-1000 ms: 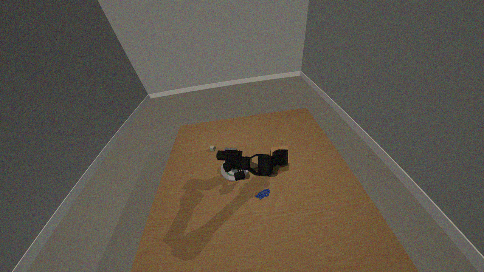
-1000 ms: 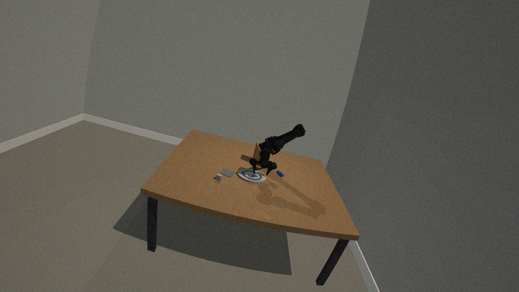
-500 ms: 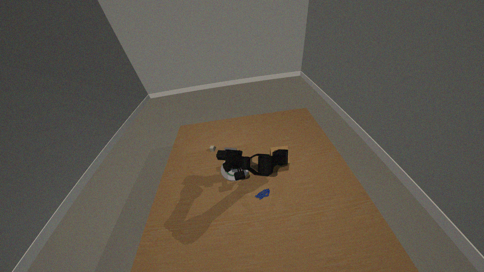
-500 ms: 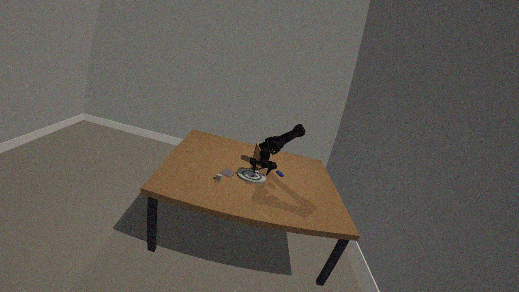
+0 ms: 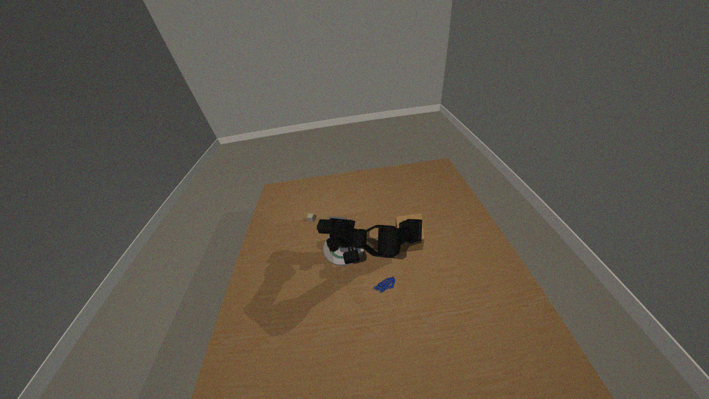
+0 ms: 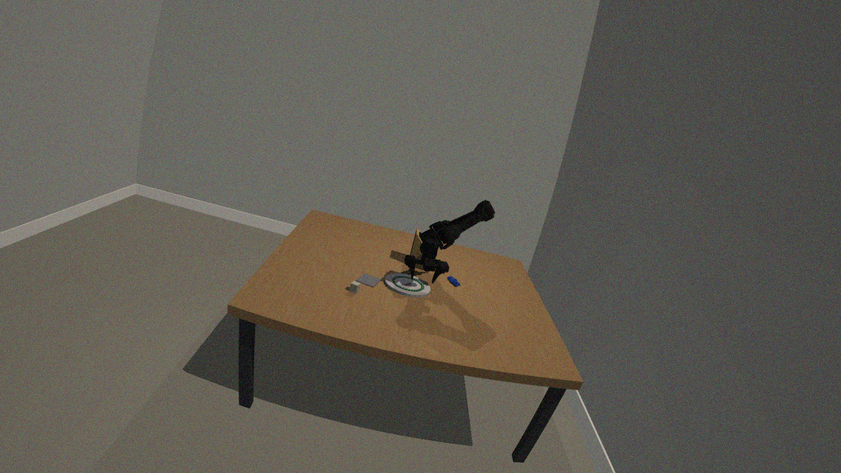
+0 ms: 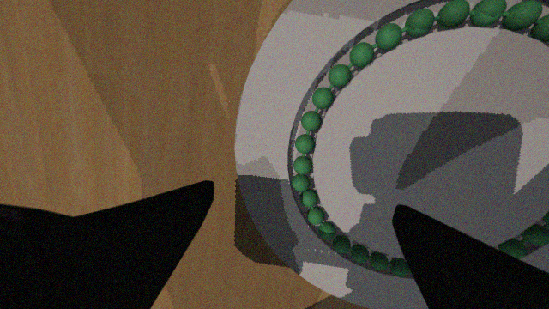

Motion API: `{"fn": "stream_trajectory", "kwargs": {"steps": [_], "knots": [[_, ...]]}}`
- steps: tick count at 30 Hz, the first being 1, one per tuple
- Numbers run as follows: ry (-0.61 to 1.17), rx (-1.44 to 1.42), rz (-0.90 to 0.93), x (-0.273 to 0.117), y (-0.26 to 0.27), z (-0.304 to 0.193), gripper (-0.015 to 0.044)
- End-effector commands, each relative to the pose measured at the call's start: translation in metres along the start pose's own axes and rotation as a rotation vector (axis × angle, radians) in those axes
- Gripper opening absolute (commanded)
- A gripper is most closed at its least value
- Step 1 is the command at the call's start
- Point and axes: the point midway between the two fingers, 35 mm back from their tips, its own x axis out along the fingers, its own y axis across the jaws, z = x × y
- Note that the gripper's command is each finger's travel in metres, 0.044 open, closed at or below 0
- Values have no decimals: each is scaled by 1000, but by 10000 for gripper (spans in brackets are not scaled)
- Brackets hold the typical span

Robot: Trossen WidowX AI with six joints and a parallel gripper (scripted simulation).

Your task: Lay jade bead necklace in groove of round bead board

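Wrist view first, and what a close look it gave: the jade-green bead necklace [image 6: 422, 288] [image 7: 304, 143] lay looped in the circular groove of the round, pale grey bead board [image 6: 389, 284] [image 7: 262, 107], every bead in sight seated along the channel! Over it stood the black gripper [image 5: 343, 249] [image 6: 424, 281] [image 7: 300, 201], its fingers spread wide with nothing between them, one tip inside the bead ring above the board, the other out past its rim. Part of the ring ran out of frame or behind a finger, so that stretch was fairly hard to call. Across to the exterior view, a flat grey square [image 6: 369, 280] lay near the board on the wooden tabletop [image 5: 421, 317] [image 6: 329, 311], a small pale block [image 5: 311, 217] [image 6: 354, 285] just beside it, and a bundle of blue beads [image 5: 385, 284] [image 6: 453, 281] sat apart on the board's other side.
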Motion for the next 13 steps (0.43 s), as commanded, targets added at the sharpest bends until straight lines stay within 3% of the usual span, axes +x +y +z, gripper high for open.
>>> {"fn": "stream_trajectory", "kwargs": {"steps": [1, 4, 13], "knots": [[-14, -5, -10, -40, -1, 3, 440], [-13, -4, -5, -68, 1, -1, 440], [-13, -4, -5, -68, 1, -1, 440]]}}
